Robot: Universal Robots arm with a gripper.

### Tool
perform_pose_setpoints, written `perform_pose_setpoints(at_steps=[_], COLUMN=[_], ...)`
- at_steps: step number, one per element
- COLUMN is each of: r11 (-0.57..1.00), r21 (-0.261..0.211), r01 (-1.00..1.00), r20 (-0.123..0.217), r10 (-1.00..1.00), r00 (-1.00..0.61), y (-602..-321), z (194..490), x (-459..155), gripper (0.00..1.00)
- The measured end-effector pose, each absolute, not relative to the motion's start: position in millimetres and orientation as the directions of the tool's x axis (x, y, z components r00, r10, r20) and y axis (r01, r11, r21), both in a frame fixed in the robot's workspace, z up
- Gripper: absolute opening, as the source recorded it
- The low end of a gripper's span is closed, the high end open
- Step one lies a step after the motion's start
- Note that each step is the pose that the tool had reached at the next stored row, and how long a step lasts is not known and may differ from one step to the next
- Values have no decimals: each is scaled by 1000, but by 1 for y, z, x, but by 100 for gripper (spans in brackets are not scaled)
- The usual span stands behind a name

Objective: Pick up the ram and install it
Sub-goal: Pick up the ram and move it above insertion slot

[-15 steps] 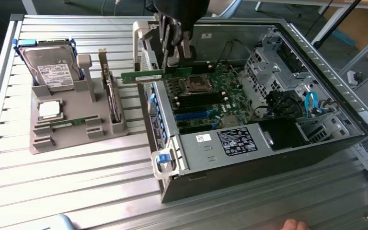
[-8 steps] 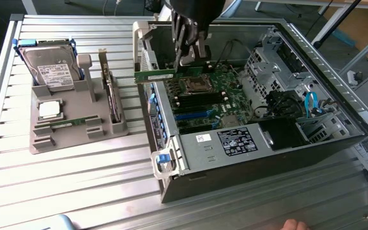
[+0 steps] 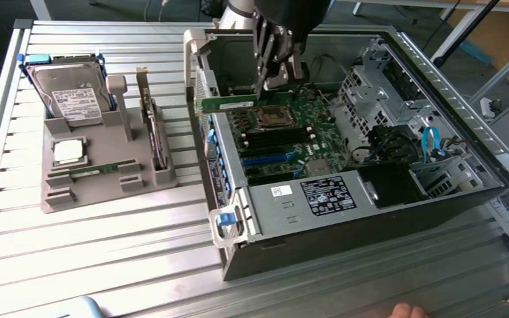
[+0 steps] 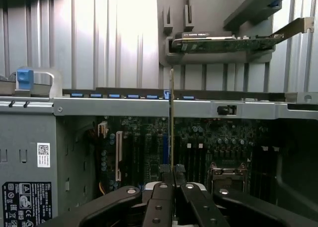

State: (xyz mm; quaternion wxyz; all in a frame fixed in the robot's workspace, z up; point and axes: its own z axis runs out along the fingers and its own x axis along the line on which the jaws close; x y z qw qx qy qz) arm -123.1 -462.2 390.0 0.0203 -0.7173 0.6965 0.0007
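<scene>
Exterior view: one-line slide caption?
Gripper, jaws shut on the long thin green ram stick, holds it over the green motherboard inside the open black-and-grey metal computer case.

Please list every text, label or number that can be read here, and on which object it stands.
No text is readable.
Hard drive label: too small to read.
Black sticker on the computer case: too small.
White code sticker, same case: too small.
</scene>
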Motion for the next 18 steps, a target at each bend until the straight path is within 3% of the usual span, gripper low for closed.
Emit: perform_pose_setpoints(at_steps=[18], r11=[-29], r21=[-27], r01=[-999], r20=[-29], r10=[-999], r00=[30], y=[-463], z=[390], x=[-76], gripper=[12])
